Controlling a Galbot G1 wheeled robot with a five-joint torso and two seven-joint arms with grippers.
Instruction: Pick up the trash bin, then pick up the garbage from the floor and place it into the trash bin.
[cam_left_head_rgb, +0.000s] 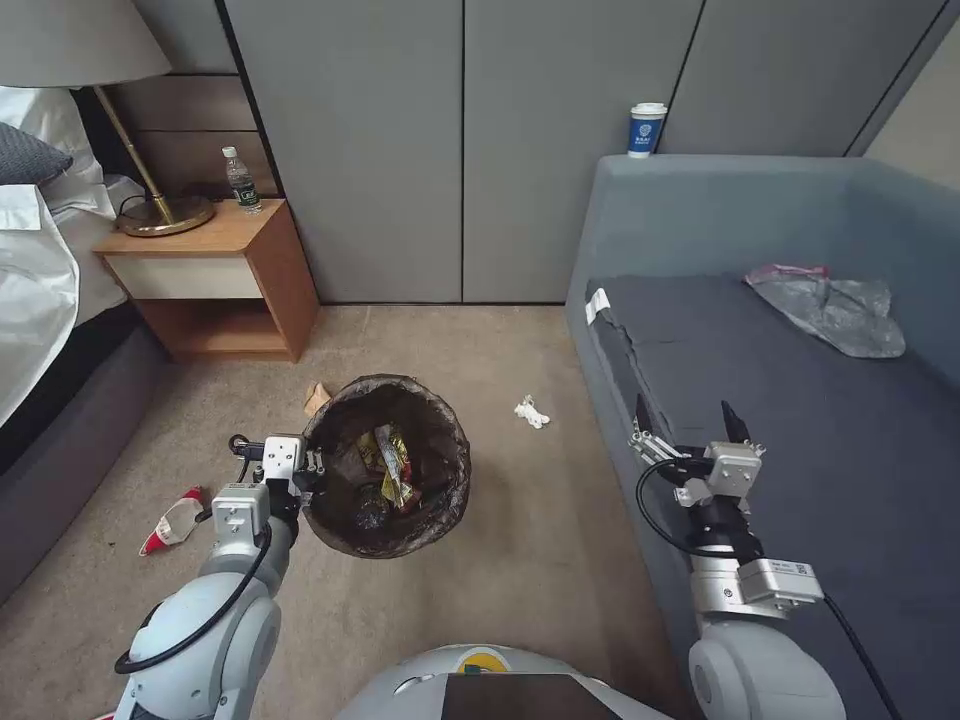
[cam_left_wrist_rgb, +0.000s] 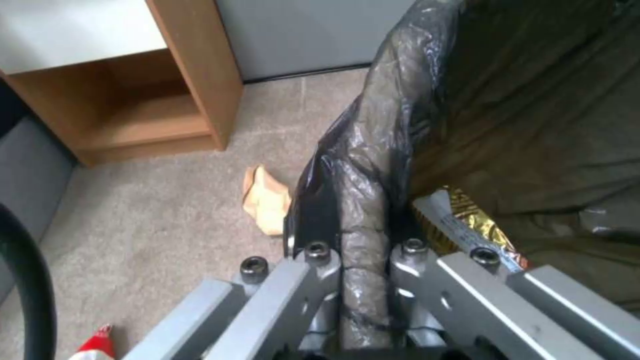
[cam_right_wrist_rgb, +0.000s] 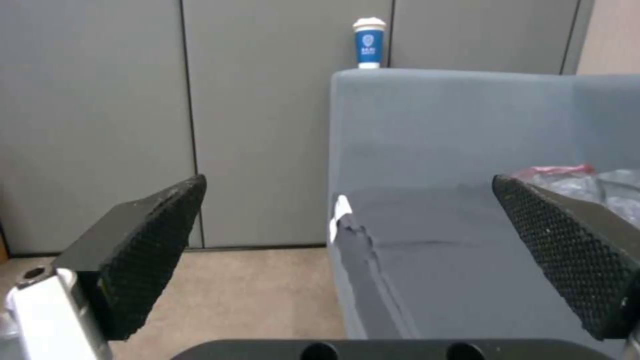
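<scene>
My left pincer pinches the bag-lined rim of the trash bin, held above the carpet; yellow wrappers lie inside. My right pincer hangs spread over the sofa. The blue cup bears unreadable print. Left wrist view: brown paper bag beside the bin. Tissue, red-white cup on the carpet.

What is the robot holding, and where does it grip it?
The left claw grips the trash bin by its bag-covered rim; the right claw holds nothing.
</scene>
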